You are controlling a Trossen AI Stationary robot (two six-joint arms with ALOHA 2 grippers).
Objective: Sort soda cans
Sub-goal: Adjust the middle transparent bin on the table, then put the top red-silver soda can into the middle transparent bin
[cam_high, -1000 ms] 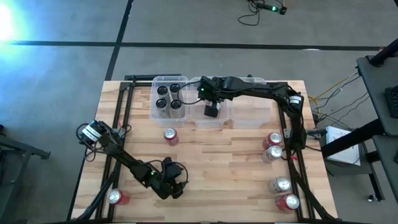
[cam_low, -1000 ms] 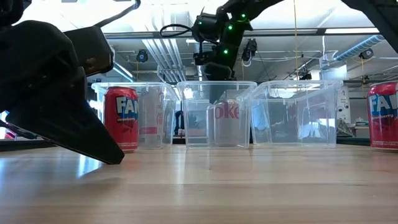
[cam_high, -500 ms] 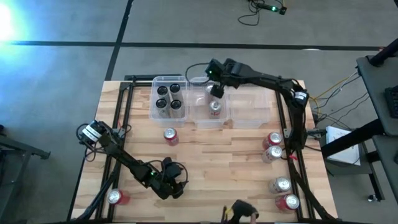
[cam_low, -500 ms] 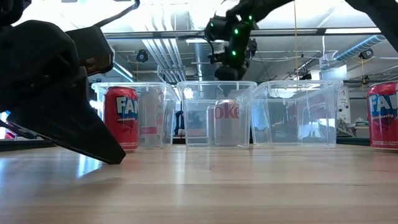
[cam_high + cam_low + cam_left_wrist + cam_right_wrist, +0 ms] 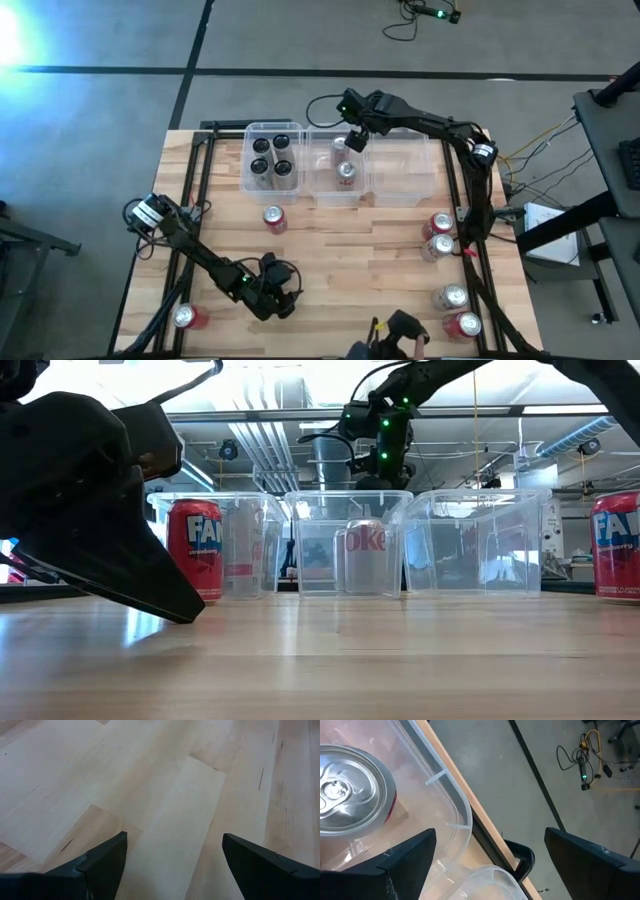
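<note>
Standing upright w/ top up, silver can (image 5: 346,170) sits in middle bin (image 5: 322,190); right gripper (image 5: 352,142) fingers spread above.

Pale wood tabletop (image 5: 165,805), smooth and matt; clear glossy plastic bin (image 5: 451,815); shiny brushed metal top on the can (image 5: 347,792)

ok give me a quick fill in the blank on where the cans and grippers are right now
1. The left bin holds ____ black cans.
2. The middle bin holds two ____ cans.
3. The right gripper, fingers open, is above the ____ bin.
4. The left gripper sits low over the table with its fingers ____.

Missing words: four; silver; middle; open
</note>
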